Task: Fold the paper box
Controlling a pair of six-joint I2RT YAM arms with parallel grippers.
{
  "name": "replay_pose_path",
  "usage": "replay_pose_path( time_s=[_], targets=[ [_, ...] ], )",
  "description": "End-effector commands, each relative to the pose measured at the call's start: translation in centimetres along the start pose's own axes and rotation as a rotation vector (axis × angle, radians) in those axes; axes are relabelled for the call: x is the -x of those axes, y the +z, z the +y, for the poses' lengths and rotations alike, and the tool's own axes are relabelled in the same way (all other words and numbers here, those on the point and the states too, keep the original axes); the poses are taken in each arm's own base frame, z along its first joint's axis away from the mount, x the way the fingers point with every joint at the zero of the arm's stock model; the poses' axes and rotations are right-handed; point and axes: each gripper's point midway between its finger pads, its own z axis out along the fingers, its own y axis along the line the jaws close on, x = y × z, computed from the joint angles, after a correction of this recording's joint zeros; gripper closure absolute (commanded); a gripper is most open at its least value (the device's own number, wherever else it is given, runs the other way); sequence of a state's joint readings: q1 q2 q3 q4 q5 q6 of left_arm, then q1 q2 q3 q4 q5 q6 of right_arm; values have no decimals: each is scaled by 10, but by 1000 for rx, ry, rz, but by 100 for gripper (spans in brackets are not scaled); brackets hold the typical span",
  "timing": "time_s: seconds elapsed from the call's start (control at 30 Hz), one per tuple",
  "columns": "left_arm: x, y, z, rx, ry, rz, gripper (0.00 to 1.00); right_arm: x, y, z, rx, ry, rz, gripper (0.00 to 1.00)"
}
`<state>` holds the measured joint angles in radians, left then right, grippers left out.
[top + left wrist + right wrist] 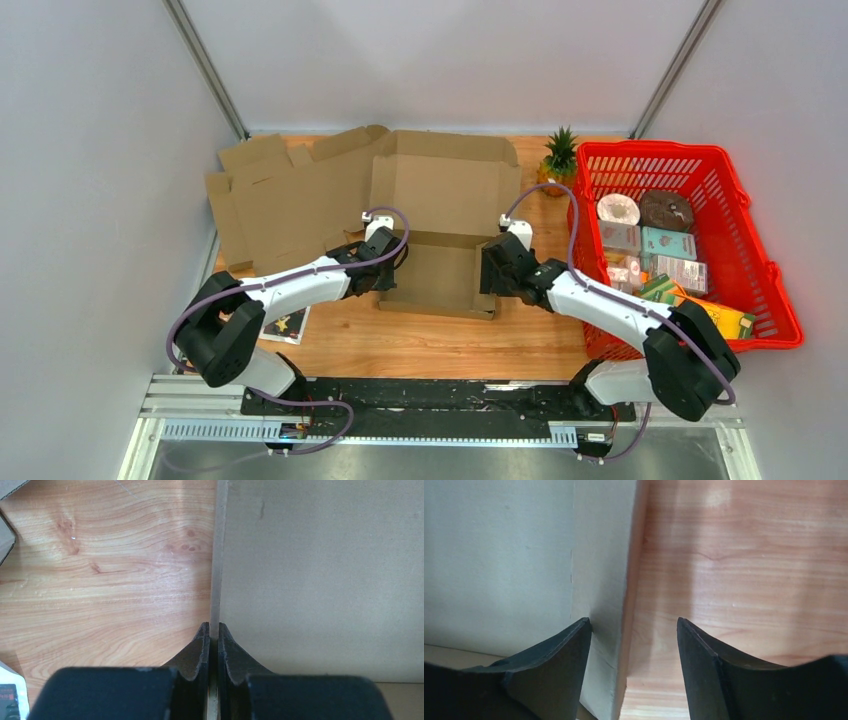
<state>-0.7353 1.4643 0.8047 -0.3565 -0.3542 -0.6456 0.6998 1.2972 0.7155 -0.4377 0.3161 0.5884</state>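
Note:
The brown paper box (440, 272) lies in the middle of the table, tray part toward me, its lid (445, 180) open and lying back. My left gripper (386, 268) is at the box's left wall; in the left wrist view the gripper (213, 630) is shut on that thin upright wall (216, 570), with the box's inside (325, 575) to the right. My right gripper (490, 272) is at the right wall. The right wrist view shows this gripper (634, 625) open, straddling the wall (604, 565), one finger inside the box and one over the wood.
Flat unfolded cardboard sheets (280, 195) lie at the back left, touching the box's lid. A red basket (775, 270) full of packaged goods stands on the right, a small pineapple (560, 155) to the left of its back corner. A printed card (285, 323) lies near the left arm.

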Motion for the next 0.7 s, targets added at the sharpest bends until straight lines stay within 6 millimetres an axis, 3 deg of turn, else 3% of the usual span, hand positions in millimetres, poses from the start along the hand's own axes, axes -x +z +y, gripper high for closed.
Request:
replay_pose_path(
  time_s=[0.0,0.1,0.23,0.4,0.47,0.53,0.67],
  targets=[
    [14,-2,-4,-15,-40,-62,100,47,2,28,64,34,-141,35],
    [15,-1,-4,-14,-43,-63,100,47,11,26,28,-1,-133,43],
    [14,-1,-4,-12,-40,-60,100,37,27,18,-81,-64,-80,67],
    [14,0,-3,-8,-46,-62,100,14,33,7,-276,-204,-14,84],
    [15,-1,-3,-9,-48,-67,100,5,41,2,-377,-220,11,100],
    [14,-1,-2,-5,-50,-66,100,-2,36,-14,-498,-278,15,100],
    [14,-2,-2,-10,-51,-71,100,-13,38,-7,-532,-329,20,100]
  ],
)
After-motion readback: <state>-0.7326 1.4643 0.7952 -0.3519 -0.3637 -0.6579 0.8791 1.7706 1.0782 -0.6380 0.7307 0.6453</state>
